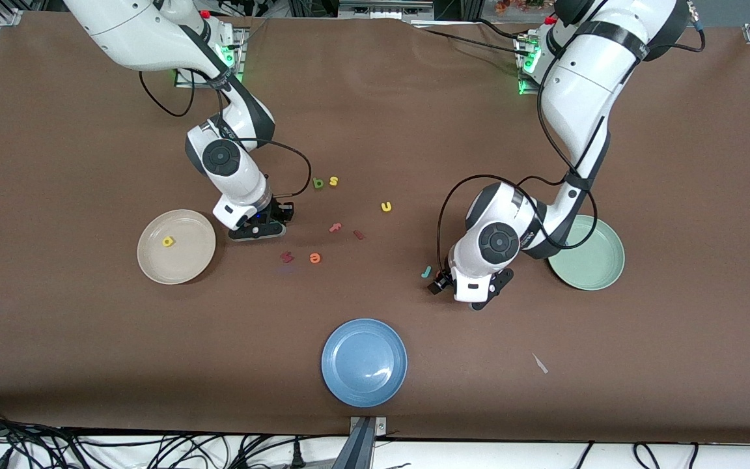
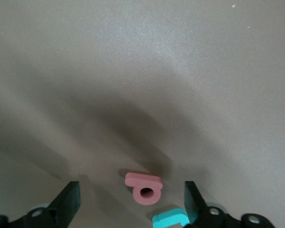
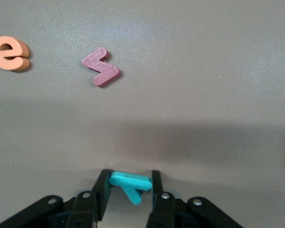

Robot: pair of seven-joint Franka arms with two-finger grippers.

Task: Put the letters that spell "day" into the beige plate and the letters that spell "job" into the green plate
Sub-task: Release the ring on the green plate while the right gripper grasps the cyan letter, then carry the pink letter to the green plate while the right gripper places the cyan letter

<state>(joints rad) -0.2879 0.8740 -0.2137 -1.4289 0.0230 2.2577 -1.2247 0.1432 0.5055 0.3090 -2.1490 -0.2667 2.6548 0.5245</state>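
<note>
My right gripper (image 3: pixel 130 179) is down at the table beside the beige plate (image 1: pixel 186 264), shut on the teal "y" (image 3: pixel 133 191), whose bar spans its two fingers. A yellow letter (image 1: pixel 167 241) lies in the beige plate. The dark green letter (image 1: pixel 318 183) lies among the scattered letters in mid-table. My left gripper (image 2: pixel 131 192) stands open low over the table, between the scattered letters and the green plate (image 1: pixel 599 260). The salmon-red letter (image 2: pixel 143 187) lies flat between its fingers. The teal "j" (image 2: pixel 170 218) rests against one finger.
Loose letters lie mid-table: a yellow "s" (image 1: pixel 333 181), a yellow "u" (image 1: pixel 386 207), a pink "f" (image 1: pixel 335 227), two dark red letters (image 1: pixel 358 234) (image 1: pixel 287 256) and an orange "e" (image 1: pixel 314 258). A blue plate (image 1: pixel 364 362) sits near the front edge.
</note>
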